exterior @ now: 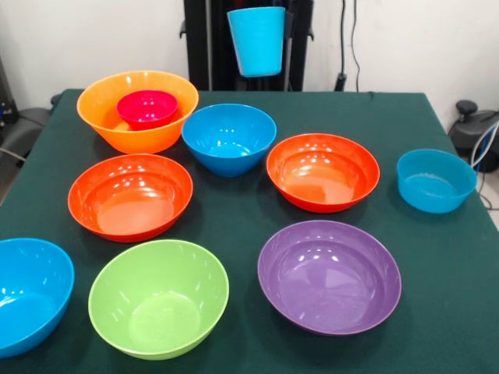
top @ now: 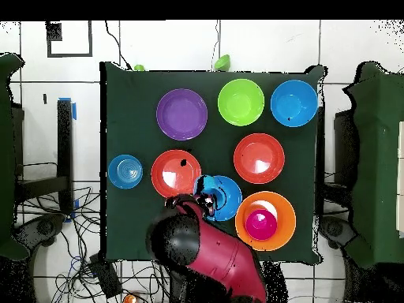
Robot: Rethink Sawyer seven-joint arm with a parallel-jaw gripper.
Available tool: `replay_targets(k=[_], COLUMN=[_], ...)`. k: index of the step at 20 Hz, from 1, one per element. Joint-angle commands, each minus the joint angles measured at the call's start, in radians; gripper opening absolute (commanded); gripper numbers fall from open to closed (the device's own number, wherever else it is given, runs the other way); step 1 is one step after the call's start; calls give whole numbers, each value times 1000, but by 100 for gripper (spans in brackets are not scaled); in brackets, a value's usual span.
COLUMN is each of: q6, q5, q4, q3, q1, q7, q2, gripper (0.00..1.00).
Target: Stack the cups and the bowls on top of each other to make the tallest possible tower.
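Note:
My gripper [exterior: 273,31] is shut on the light-blue tumbler [exterior: 256,43] and holds it upright, high above the table's far edge. In the overhead view the gripper [top: 207,202] is over the edge of a blue bowl [top: 230,197]. The small magenta bowl [exterior: 146,107] sits inside the large yellow-orange bowl [exterior: 117,97] at the far left. The blue bowl [exterior: 228,138] stands beside them. Two red-orange bowls [exterior: 130,195] [exterior: 322,171], a purple bowl [exterior: 329,275], a lime green bowl [exterior: 158,298] and a second blue bowl [exterior: 27,292] stand apart. The small pale-blue bowl [exterior: 435,181] stands alone at the right.
The green table [exterior: 437,296] has bare cloth along its right side and far right corner. The black pedestal [exterior: 207,43] stands behind the far edge. My red arm [top: 217,256] reaches over the table's base side. Cables lie on the floor around.

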Motion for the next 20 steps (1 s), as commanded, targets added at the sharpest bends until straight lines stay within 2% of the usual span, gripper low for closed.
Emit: replay_targets(k=[1,4,8,14,20], q6=[-60,-37,12,57,99], q5=[-181,-227,-260,-376,-489], q4=[142,88,100,13,-63], q3=[190,174,205,127,57], q1=[-17,-16,-54,-18,-15], q7=[-11,23,31,42,25], q2=[-15,24,46,149,202], gripper=[0,0,0,0,0])
